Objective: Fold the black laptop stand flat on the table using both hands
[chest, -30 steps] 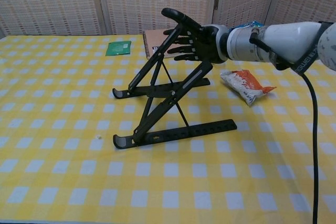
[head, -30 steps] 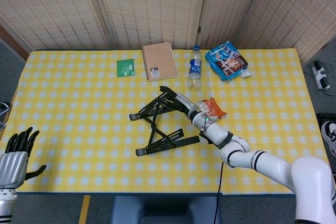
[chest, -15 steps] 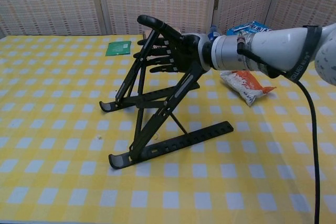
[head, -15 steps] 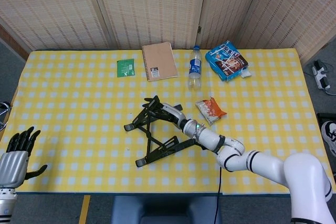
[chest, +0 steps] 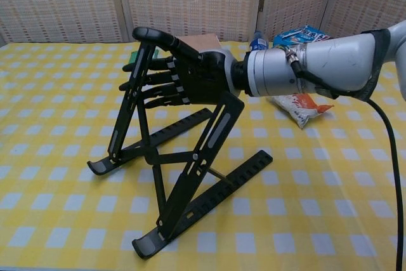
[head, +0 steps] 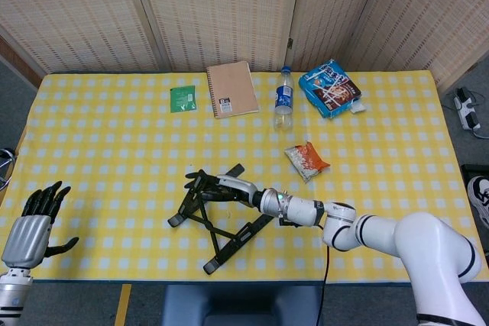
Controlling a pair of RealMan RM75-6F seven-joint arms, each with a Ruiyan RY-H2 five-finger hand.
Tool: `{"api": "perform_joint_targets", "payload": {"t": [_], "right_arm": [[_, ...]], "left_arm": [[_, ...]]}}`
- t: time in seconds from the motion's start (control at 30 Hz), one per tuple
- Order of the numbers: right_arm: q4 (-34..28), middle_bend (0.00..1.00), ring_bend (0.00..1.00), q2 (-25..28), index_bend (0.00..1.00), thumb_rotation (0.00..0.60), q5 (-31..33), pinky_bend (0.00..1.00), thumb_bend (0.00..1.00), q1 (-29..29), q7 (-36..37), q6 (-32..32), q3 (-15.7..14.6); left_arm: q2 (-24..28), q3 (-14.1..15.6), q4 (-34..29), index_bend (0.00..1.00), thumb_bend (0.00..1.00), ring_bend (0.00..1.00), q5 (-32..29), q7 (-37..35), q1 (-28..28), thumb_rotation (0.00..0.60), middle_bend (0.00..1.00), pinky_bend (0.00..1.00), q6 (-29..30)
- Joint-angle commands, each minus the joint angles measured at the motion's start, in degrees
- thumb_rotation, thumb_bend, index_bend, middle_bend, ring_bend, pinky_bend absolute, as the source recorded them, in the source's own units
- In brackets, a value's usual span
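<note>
**Right hand on the raised stand, left hand over the table corner**

The black metal folding laptop stand (head: 218,215) sits on the near middle part of the yellow-and-white checked tablecloth (head: 107,158), close to the front edge. It is not flat: in the chest view its two notched base rails rest on the cloth while the hinged upper arms rise in a crossed frame (chest: 184,169). The right hand (chest: 181,80), black with a silver wrist, is at the top of that frame. Its fingers (chest: 146,80) lie stretched out side by side, slightly apart, against the upper bars, with the thumb reaching over the top bar. Whether the hand truly clamps the bar or only presses against it cannot be told.

The left hand (head: 34,223) hangs over the table's left front corner, well apart from the stand, fingers spread and holding nothing.

Just right of the stand lies an orange-and-white snack packet (head: 306,159). Further back stand a clear plastic water bottle with a blue label (head: 283,98), a tan spiral-bound notebook (head: 231,89), a small green packet (head: 182,99) and a blue snack bag (head: 329,88). Woven reed screens (head: 221,5) close off the back.
</note>
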Motion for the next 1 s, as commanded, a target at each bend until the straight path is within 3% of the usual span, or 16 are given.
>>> {"api": "perform_joint_targets", "payload": {"t": [0.03, 0.37, 0.67, 1.0], "right_arm": [[-1.06, 0.12, 0.10, -0.31, 0.00, 0.230, 1.96, 0.00, 0.15, 1.08, -1.25, -0.65, 0.02], [-6.35, 0.12, 0.09, -0.09, 0.00, 0.232, 7.65, 0.00, 0.15, 3.04, -10.53, -2.67, 2.42], [-9.34, 0.12, 0.09, -1.37, 0.00, 0.231, 10.76, 0.00, 0.15, 3.68, -16.17, -3.22, 3.98], [-11.52, 0.12, 0.09, -1.78, 0.00, 0.229, 9.93, 0.00, 0.15, 3.55, -17.24, -1.90, 2.92]], "left_arm": [[0.19, -0.41, 0.68, 0.10, 0.20, 0.04, 0.69, -2.46, -2.28, 0.600, 0.05, 0.00, -2.82], [0.25, -1.09, 2.05, 0.09, 0.20, 0.04, 1.19, -6.70, -7.37, 0.600, 0.05, 0.00, -9.13], [-0.17, -0.34, 2.53, 0.08, 0.20, 0.04, 0.58, -8.14, -7.37, 0.600, 0.05, 0.00, -9.08], [-0.38, 0.58, 2.78, 0.08, 0.20, 0.04, 0.77, -8.96, -7.09, 0.600, 0.05, 0.00, -8.58]]}}
